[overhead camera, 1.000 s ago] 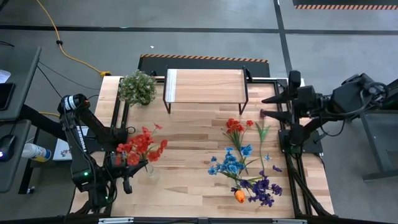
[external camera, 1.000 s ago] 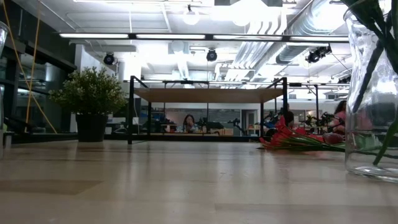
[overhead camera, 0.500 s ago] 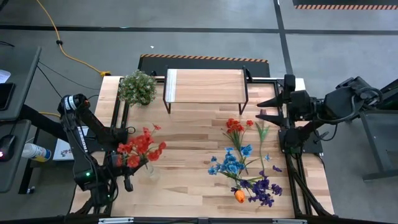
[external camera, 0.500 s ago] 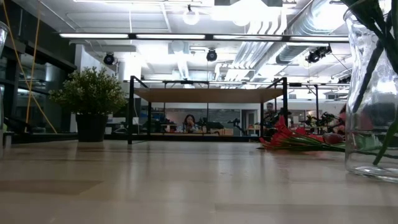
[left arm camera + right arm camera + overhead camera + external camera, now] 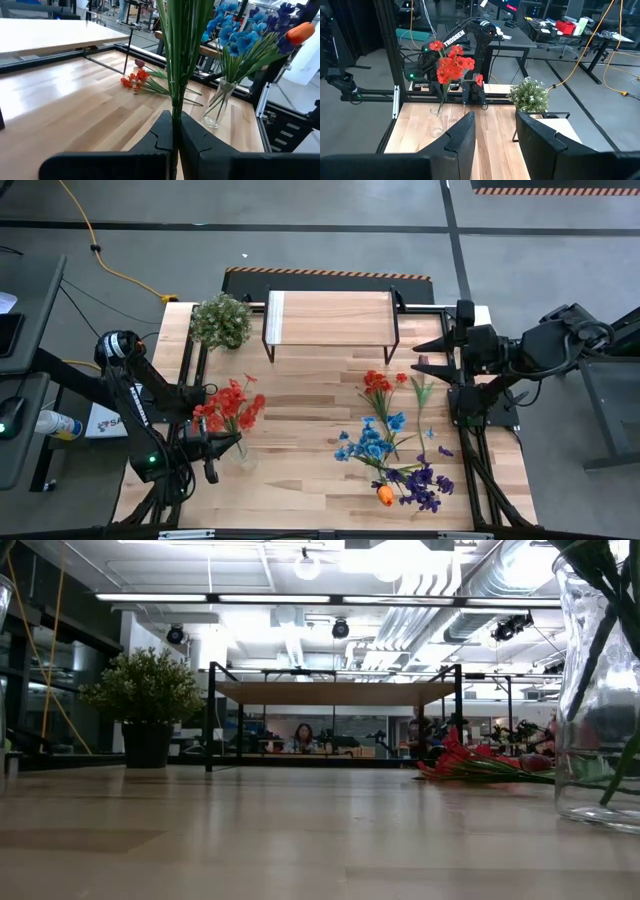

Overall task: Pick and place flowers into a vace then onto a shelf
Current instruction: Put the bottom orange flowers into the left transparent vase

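Edging toward the glass vase [image 5: 243, 456], the left gripper [image 5: 172, 131] clamps the red flowers' [image 5: 229, 408] stems upright for insertion; the right gripper [image 5: 493, 131], fingers parted and empty, waits right of the shelf [image 5: 329, 316].

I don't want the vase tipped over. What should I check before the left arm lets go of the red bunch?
1. Left tool grip: ok, shut on the stems of the red flowers.
2. Stems in the vase: ok, the right wrist view shows them inside the glass.
3. Stems touching the vase bottom: cannot tell.
4. Right tool clear: ok, open at the table's right edge.
5. Shelf top free: ok.
6. All flowers loaded: not ok, other red flowers lie on the table.
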You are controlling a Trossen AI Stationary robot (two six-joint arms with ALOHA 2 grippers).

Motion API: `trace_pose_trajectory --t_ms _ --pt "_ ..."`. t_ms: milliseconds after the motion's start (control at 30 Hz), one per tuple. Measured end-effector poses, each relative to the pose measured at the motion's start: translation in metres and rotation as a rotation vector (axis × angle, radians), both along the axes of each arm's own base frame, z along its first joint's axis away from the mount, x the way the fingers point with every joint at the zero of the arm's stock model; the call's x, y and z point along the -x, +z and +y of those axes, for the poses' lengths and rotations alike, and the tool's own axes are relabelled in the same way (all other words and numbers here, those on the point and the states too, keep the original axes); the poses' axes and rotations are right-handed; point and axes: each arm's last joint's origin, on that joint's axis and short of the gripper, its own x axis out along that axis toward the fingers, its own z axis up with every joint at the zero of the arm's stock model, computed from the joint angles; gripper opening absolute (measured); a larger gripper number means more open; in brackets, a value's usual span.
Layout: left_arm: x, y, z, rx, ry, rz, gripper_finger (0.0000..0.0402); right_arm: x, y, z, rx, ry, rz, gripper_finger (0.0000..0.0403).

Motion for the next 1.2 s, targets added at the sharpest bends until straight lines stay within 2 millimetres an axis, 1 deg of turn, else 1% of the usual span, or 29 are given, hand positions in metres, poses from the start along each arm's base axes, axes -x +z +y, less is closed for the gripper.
trace_pose_trajectory --t_ms 267,433,600,800,900,1200 --pt "-0.0008 -0.0037 -0.0028 0.058 -0.002 0.024 0.0041 0.0 0.0 -0.0002 0.003 -0.007 -0.001 0.0134" --pt "-0.0016 -0.005 -0.006 0.114 -0.007 0.061 0.0052 0.0 0.0 -0.0002 0.018 -0.003 0.001 0.0134" --pt "-0.002 -0.0052 -0.0072 0.133 -0.009 0.067 0.0049 0.0 0.0 -0.0002 0.021 -0.002 0.001 0.0134" --pt "-0.0021 -0.0052 -0.0076 0.122 -0.012 0.072 0.0075 0.0 0.0 -0.0002 0.021 -0.002 0.001 0.0134" --pt "-0.0021 -0.0052 -0.0076 0.113 -0.014 0.075 0.008 0.0 0.0 -0.0002 0.021 -0.001 0.001 0.0134" --pt "-0.0022 -0.0055 -0.0081 0.1 -0.02 0.093 0.0064 0.0 0.0 -0.0002 0.021 -0.001 0.001 0.0134"
